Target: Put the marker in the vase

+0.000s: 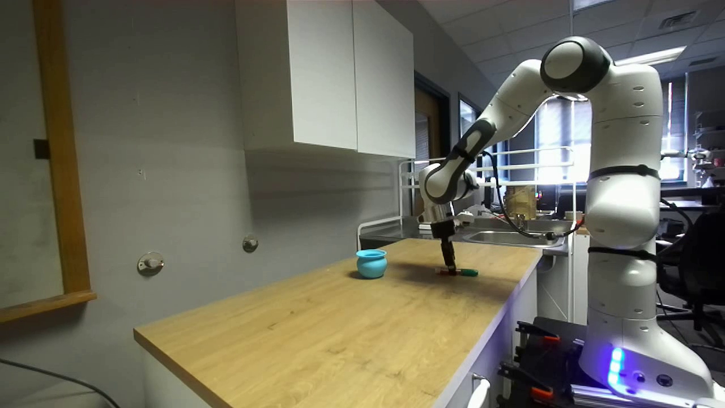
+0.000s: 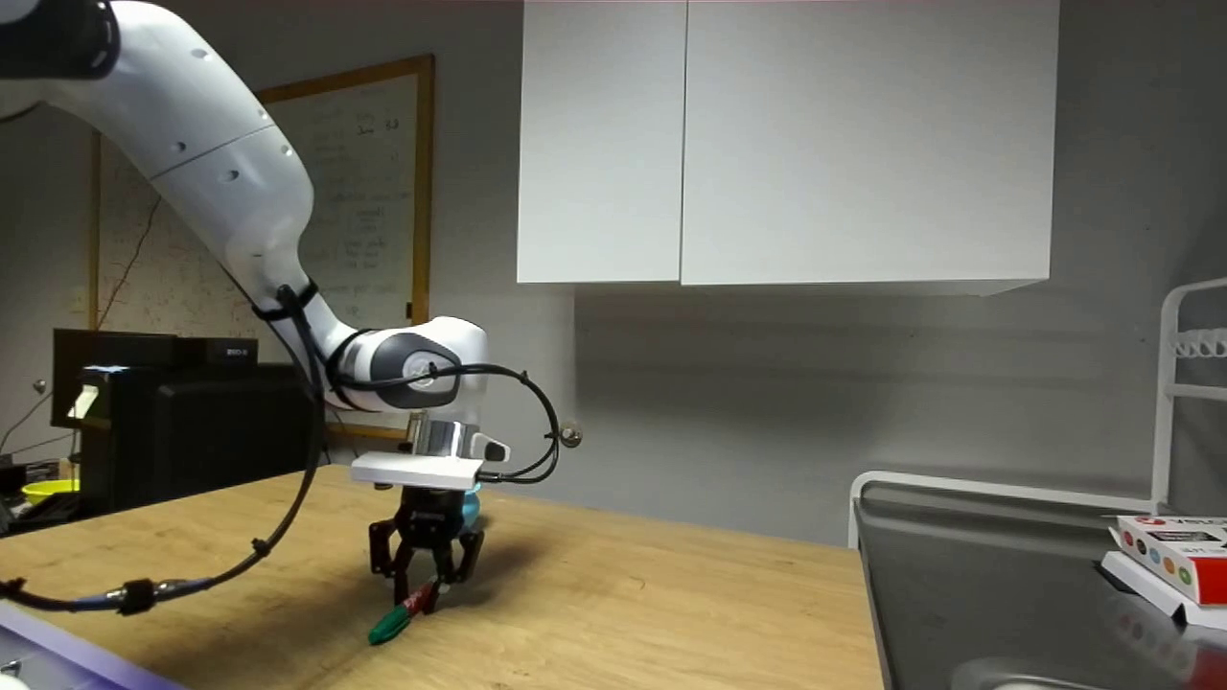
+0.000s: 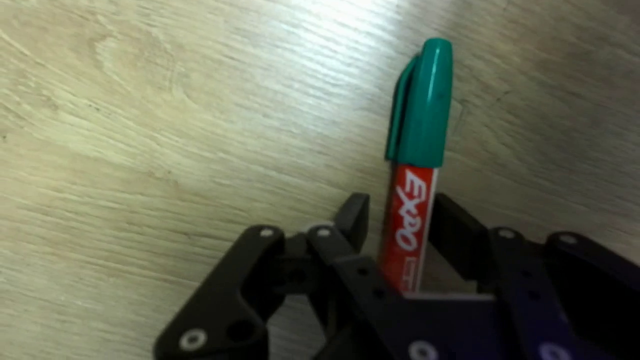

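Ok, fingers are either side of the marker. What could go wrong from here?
Uneven grip: in the wrist view the marker looks off-centre in the open gripper, with a gap showing on one side, so closing might shove or turn it.
Wrong angle: it lies flat on the countertop; carried that way, it could catch across the vase instead of dropping in.
Knock: the vase stands unbraced, so a bump might slide or tip it.

The arm (image 1: 626, 136) is white, in smooth rounded segments (image 2: 206, 120) marked with small grey dots (image 2: 229, 175), with dark grey shells (image 1: 595, 63) at some joints. Black straps (image 1: 623, 170) band it, and a black cable (image 2: 261, 547) loops off it. A strip of blue light (image 1: 615, 364) glows on the base (image 1: 654, 351). Below a silvery collar (image 2: 441, 438) the gripper (image 3: 403, 225) is black, its linkages (image 3: 235, 281) studded with pale, ring-shaped screw heads (image 3: 193, 339).
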{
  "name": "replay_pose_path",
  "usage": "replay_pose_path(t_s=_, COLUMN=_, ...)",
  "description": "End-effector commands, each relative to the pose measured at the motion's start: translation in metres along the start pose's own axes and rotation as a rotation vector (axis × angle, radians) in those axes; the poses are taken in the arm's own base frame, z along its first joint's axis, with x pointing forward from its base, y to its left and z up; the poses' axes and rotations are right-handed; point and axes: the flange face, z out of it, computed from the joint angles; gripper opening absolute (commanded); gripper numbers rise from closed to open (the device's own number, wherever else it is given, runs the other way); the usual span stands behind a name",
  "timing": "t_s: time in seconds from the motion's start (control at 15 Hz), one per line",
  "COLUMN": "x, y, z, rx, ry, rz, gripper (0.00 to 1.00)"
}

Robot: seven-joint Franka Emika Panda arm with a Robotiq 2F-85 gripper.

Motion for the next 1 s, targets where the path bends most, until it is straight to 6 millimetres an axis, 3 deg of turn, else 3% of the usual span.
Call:
replay_pose_path(t_s=0.0, x=0.001, y=-0.001, z=0.004, rx=-0.020, ry=-0.004, rz=0.006, gripper=0.13)
replay_pose_path(t_s=0.2, x=0.004, y=-0.004, z=-0.008, rx=-0.056, ry=0.048, rz=0.100, gripper=0.08)
replay_pose_path(t_s=0.4, x=0.010, y=-0.013, z=-0.024, rx=-0.090, ry=0.125, rz=0.191, gripper=0.13)
replay_pose_path(t_s=0.6, x=0.017, y=-0.022, z=-0.038, rx=-0.135, ry=0.170, rz=0.254, gripper=0.11)
replay_pose_path(t_s=0.93, x=0.023, y=-0.027, z=-0.044, rx=-0.183, ry=0.165, rz=0.320, gripper=0.12)
